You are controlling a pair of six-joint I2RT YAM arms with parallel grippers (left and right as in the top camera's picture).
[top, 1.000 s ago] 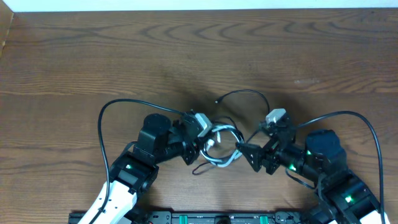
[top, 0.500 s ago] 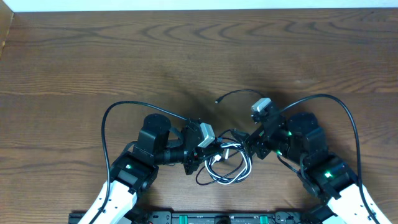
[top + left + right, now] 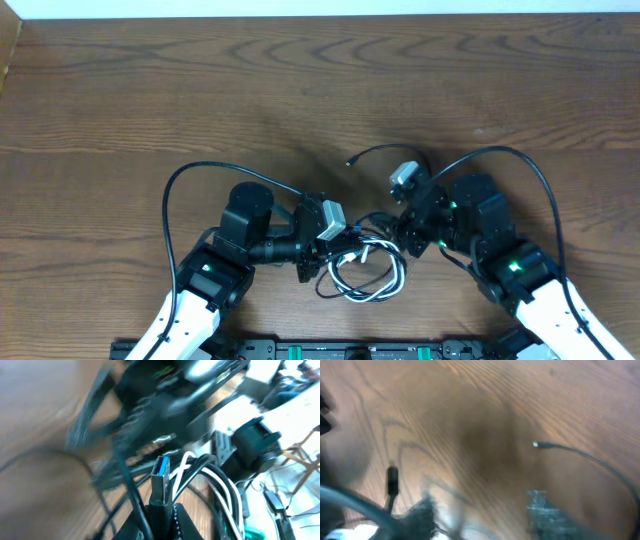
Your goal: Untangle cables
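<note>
The wooden table (image 3: pixel 150 90) fills most of the overhead view, and my two arms lean toward each other near its front edge. Between them lie the cables (image 3: pixel 368 272) as one bundle, with black loops and a white loop crossing over one another, touching and overlapping.

My left gripper (image 3: pixel 340 250) is at the left side of this bundle. In the left wrist view its jaws are pressed together on the black body of a USB plug (image 3: pixel 161 476). The plug stands upright out of them with its blue tongue on top, and white and black cords pass just behind it.

My right gripper (image 3: pixel 398 235) is at the right side of the bundle, very near to the loops. Its own camera is too blurred, so I cannot tell if its jaws are apart or together, nor if they hold anything.

One thin black cable (image 3: pixel 388 150) runs in an arc on the table behind the bundle, with its small tip lying free on the wood. Where its other end goes I cannot see.

I judge that the work is at an early stage. No cable lies clearly alone, the white one is inside the black loops, and almost all the separating is left to do
</note>
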